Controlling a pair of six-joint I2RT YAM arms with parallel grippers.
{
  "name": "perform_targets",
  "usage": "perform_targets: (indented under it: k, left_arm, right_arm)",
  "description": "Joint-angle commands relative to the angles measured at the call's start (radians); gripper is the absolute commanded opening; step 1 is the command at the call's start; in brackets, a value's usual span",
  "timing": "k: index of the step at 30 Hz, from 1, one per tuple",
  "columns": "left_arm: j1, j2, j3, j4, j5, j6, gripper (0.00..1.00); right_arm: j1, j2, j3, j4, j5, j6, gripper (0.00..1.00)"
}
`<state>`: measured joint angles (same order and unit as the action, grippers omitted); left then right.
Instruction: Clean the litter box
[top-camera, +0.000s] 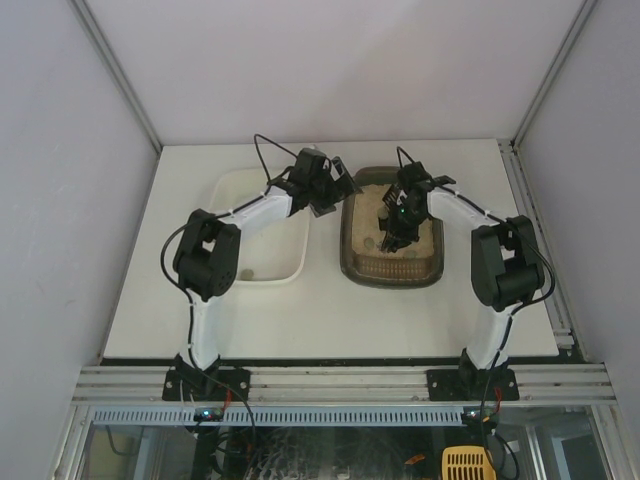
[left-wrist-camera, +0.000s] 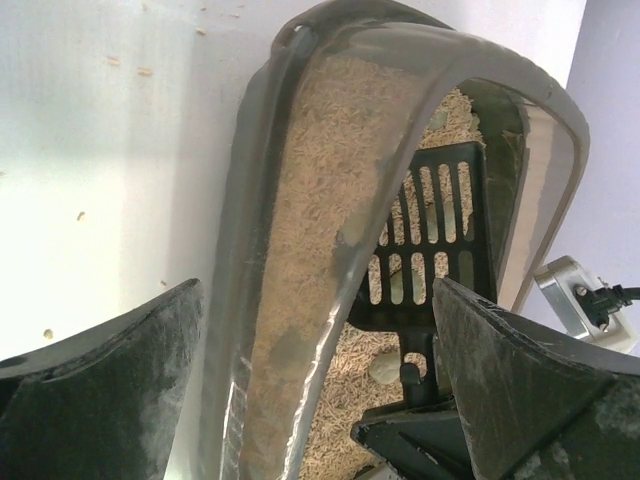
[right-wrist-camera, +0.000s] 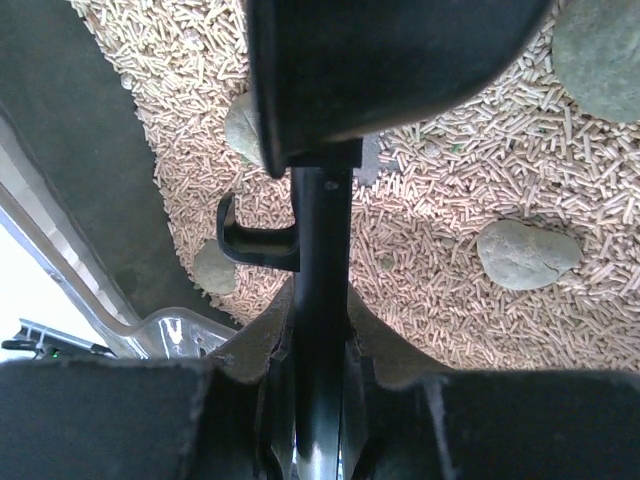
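Two arms: both work at the litter box (top-camera: 392, 281), which sits on the counter (top-camera: 330, 320) just right of a white tray (top-camera: 270, 258)
Litter box: dark tray with a raised rim, filled with beige pellets; a few grey lumps (right-wrist-camera: 525, 252) lie on top of the pellets
Left gripper (top-camera: 338, 186): at the box's left rim; jaws open, one on either side of the rim wall, neither seen pressing on it
Right gripper (top-camera: 393, 236): over the middle of the box; jaws closed on the handle of a black slotted scoop (left-wrist-camera: 430, 235), whose head is inside the box
Step, as I judge it: steady the box while the scoop goes after the lumps
Handling: the box looks like stiff plastic, made heavy by its fill; the smooth wall could slip, so the rim on the left side is the place to pinch
Pellets: loose, likely to spill if the box tips, so keep it flat
Lumps: firm-looking; lift from beneath and let the pellets fall through the slots
Risk: with the rim unheld, the scoop may drag the box across the counter
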<state>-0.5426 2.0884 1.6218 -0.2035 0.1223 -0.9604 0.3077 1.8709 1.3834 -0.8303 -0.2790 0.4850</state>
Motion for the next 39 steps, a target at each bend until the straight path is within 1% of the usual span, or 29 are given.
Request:
perform_targets:
  k: [1,6,9,12,15,18,20,21,23,24,27,28,31,34,35,37,38,39]
  left_arm:
    - [0.023,-0.094,-0.037,0.015,-0.017,0.031,1.00]
    - [0.041,-0.158,-0.060,-0.011,-0.040,0.079,1.00]
    - [0.042,-0.199,-0.076,-0.036,-0.050,0.122,1.00]
    - [0.043,-0.247,-0.111,-0.043,-0.047,0.150,1.00]
    - [0.044,-0.301,-0.148,-0.056,-0.049,0.186,1.00]
    - [0.047,-0.364,-0.200,-0.052,-0.058,0.226,1.00]
    - [0.048,-0.406,-0.232,-0.053,-0.067,0.256,1.00]
    - [0.049,-0.428,-0.251,-0.052,-0.074,0.268,1.00]
    - [0.052,-0.471,-0.289,-0.044,-0.076,0.283,1.00]
    - [0.052,-0.490,-0.310,-0.039,-0.077,0.284,1.00]
    - [0.052,-0.544,-0.366,-0.022,-0.084,0.330,1.00]
    - [0.052,-0.562,-0.380,-0.017,-0.087,0.337,1.00]
    - [0.082,-0.583,-0.410,-0.011,-0.099,0.350,1.00]
    - [0.090,-0.594,-0.432,-0.006,-0.102,0.350,1.00]
    - [0.091,-0.599,-0.438,-0.003,-0.104,0.351,1.00]
    - [0.093,-0.604,-0.449,0.004,-0.115,0.357,1.00]
    - [0.092,-0.608,-0.454,0.009,-0.117,0.361,1.00]
    - [0.093,-0.610,-0.460,0.013,-0.119,0.362,1.00]
  right_arm:
    - [-0.018,-0.068,-0.029,0.063,-0.041,0.037,0.00]
    - [-0.039,-0.233,-0.103,0.073,-0.041,0.060,0.00]
    - [-0.064,-0.324,-0.160,0.100,-0.093,0.081,0.00]
    - [-0.086,-0.404,-0.260,0.183,-0.201,0.117,0.00]
    - [-0.105,-0.485,-0.413,0.375,-0.337,0.187,0.00]
    - [-0.125,-0.548,-0.584,0.605,-0.430,0.278,0.00]
    - [-0.157,-0.597,-0.734,0.792,-0.503,0.367,0.00]
    - [-0.180,-0.616,-0.802,0.916,-0.537,0.426,0.00]
    - [-0.212,-0.648,-0.905,1.130,-0.573,0.529,0.00]
    - [-0.201,-0.653,-0.922,1.174,-0.573,0.541,0.00]
    - [-0.157,-0.660,-0.924,1.174,-0.590,0.502,0.00]
    - [-0.164,-0.669,-0.939,1.192,-0.594,0.505,0.00]
    - [-0.220,-0.690,-1.020,1.349,-0.619,0.591,0.00]
    - [-0.207,-0.675,-1.038,1.408,-0.650,0.604,0.00]
    - [-0.217,-0.675,-1.060,1.474,-0.667,0.644,0.00]
    - [-0.275,-0.674,-1.135,1.684,-0.675,0.760,0.00]
    - [-0.291,-0.666,-1.146,1.697,-0.669,0.766,0.00]
    - [-0.276,-0.655,-1.128,1.628,-0.668,0.727,0.00]
